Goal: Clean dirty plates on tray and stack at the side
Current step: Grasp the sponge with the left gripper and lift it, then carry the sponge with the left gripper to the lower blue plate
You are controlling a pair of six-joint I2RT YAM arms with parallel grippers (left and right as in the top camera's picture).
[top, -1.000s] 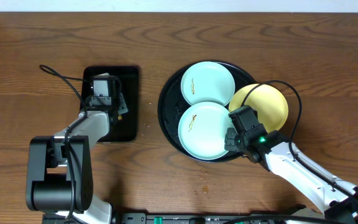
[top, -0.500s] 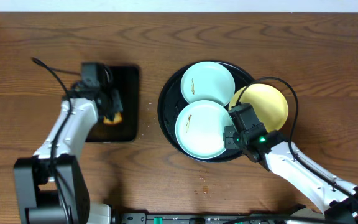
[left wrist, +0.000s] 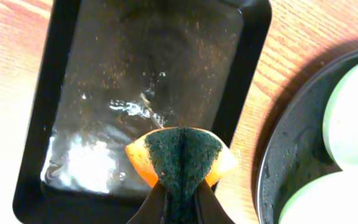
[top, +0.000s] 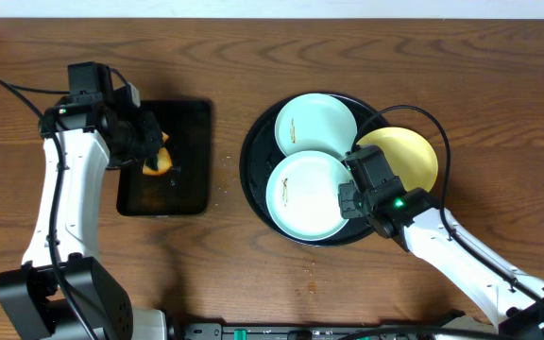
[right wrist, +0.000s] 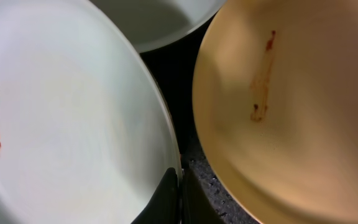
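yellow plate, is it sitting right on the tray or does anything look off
The yellow plate is not fully inside the round black tray: its right side overhangs the tray's rim above the wood. It also carries a thin brown smear across its face.

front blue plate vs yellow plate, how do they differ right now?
Colour: the front blue plate is pale blue-white, the yellow plate pale yellow.
Position: the blue plate lies inside the tray; the yellow plate overhangs its right rim.
Grip: the right gripper is shut on the blue plate's rim; nothing grips the yellow plate.
Shared: both are round, each with a brown smear.
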